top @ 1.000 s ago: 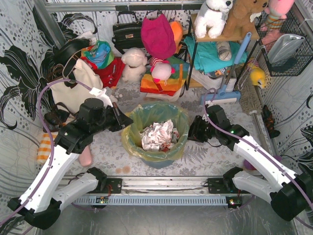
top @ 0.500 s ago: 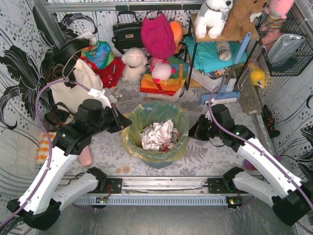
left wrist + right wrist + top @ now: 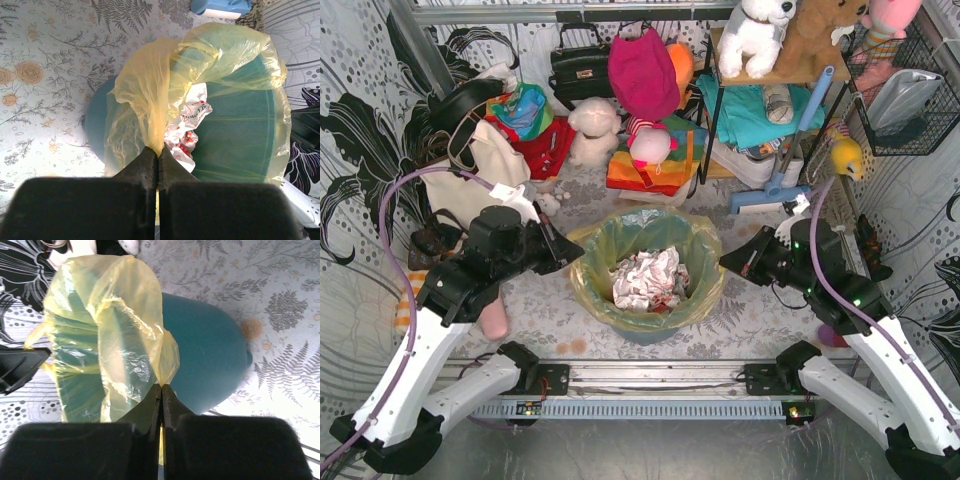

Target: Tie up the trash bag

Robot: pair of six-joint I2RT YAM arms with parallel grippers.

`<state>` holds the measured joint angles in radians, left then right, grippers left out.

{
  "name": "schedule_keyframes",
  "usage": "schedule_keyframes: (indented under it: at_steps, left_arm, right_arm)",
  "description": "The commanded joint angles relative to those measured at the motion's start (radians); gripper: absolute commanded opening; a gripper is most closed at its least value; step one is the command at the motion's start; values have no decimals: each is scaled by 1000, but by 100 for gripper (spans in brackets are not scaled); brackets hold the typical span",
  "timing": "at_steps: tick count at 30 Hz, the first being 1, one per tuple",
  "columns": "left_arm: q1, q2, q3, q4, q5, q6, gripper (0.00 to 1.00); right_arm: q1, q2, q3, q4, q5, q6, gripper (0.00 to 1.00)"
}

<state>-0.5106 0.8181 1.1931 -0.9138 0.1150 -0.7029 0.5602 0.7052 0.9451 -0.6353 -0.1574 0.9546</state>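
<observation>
The yellow translucent trash bag (image 3: 705, 290) lines a round teal bucket (image 3: 650, 330) at the table's middle, with crumpled white paper (image 3: 645, 277) inside. My left gripper (image 3: 572, 250) is shut on the bag's left rim; in the left wrist view (image 3: 158, 150) a pinched fold of the bag (image 3: 150, 95) rises from between the jaws. My right gripper (image 3: 728, 262) is shut on the bag's right rim and pulls it outward; in the right wrist view (image 3: 161, 388) the bag (image 3: 125, 330) stretches up from the jaws beside the bucket (image 3: 205, 355).
A cream tote bag (image 3: 480, 180) stands at the back left. Plush toys (image 3: 592, 130), a black handbag (image 3: 578, 68) and folded cloths crowd the back. A shelf (image 3: 760, 110) and a blue mop head (image 3: 770, 195) stand at the back right. A wire basket (image 3: 910, 90) hangs at the right.
My right gripper has moved right and up, pulling the bag's right rim outward off the bucket. My left gripper has shifted slightly left with its hold on the left rim.
</observation>
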Motion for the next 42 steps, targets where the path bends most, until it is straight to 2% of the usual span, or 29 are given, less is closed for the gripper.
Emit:
schedule_keyframes:
  at_steps: [1,14,19,26,32,38,42]
  left_arm:
    - [-2,0,32,38,1,-12,0]
    - [-1,46,94,85,12,-18,0]
    - [-2,41,105,120,53,-24,0]
    - [-1,-1,23,265,187,-73,0]
    - [-2,-17,-64,395,303,-119,0]
    - [-2,-8,-93,430,318,-126,0]
    - [-2,-2,-133,564,389,-171,0]
  right_arm:
    - [-2,-2,46,75,-57,42,0]
    - [-2,132,206,175,-135,17,0]
    - [-1,154,194,281,-220,59,0]
    - [4,193,108,485,-363,144,0]
    - [103,249,78,543,-341,150,0]
    - [191,320,77,640,-323,178,0]
    - [232,371,118,681,-321,177,0]
